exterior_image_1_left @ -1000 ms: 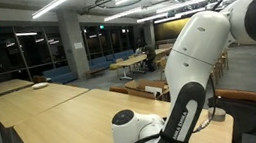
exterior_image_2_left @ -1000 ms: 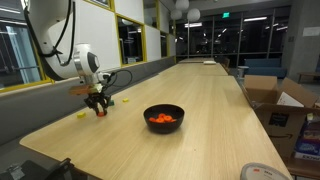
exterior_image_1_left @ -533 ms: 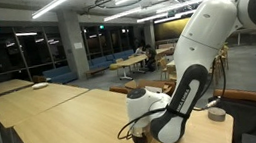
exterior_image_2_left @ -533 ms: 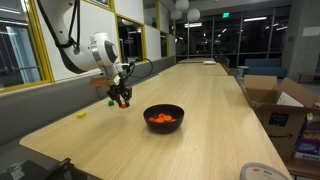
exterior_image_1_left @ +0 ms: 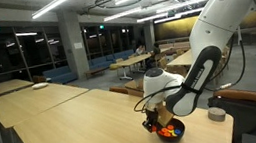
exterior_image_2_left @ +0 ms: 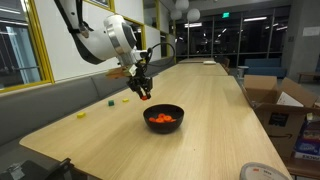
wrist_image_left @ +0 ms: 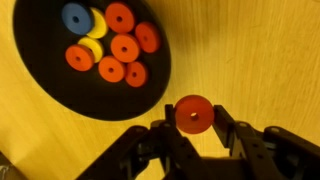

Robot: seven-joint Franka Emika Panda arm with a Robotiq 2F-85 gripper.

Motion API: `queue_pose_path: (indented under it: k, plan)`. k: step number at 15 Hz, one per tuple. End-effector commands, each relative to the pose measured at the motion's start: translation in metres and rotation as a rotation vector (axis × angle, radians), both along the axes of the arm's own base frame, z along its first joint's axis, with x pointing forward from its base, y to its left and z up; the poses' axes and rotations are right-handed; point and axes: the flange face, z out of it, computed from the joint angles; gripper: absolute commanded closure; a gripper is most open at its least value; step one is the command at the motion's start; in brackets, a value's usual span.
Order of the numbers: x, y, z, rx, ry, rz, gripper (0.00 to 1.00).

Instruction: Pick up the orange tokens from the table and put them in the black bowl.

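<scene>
My gripper (wrist_image_left: 193, 122) is shut on an orange token (wrist_image_left: 193, 114), a round disc with a small centre hole. It hangs above the pale table (exterior_image_2_left: 215, 110), just beside the black bowl (wrist_image_left: 40, 75). In the wrist view the bowl holds several orange tokens (wrist_image_left: 124, 47), a blue piece (wrist_image_left: 75, 16) and two yellow pieces (wrist_image_left: 95, 22). In both exterior views the gripper (exterior_image_2_left: 143, 91) (exterior_image_1_left: 155, 120) is a little above and beside the bowl (exterior_image_2_left: 164, 116) (exterior_image_1_left: 168, 129), which shows orange inside.
Small yellow pieces (exterior_image_2_left: 81, 114) (exterior_image_2_left: 126, 99) and a greenish piece (exterior_image_2_left: 108, 101) lie on the table beyond the gripper. A grey cylinder (exterior_image_1_left: 216, 115) stands near the table edge. Cardboard boxes (exterior_image_2_left: 268, 100) stand beside the table.
My gripper has risen from the table near the yellow pieces and carried the orange token across to just beside the black bowl.
</scene>
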Motion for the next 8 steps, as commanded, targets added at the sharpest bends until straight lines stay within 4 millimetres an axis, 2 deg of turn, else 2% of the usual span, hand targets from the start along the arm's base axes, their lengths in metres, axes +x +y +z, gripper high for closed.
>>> queue_pose_path:
  k: [1,4,7,8]
  plan:
    - [-0.014,-0.039,0.017,0.037,-0.04,-0.081,0.76]
    - [-0.02,-0.069,0.013,0.059,-0.031,-0.14,0.76]
    - [-0.026,-0.089,0.006,0.084,-0.014,-0.191,0.76]
    - [-0.027,-0.092,0.003,0.092,-0.006,-0.208,0.39]
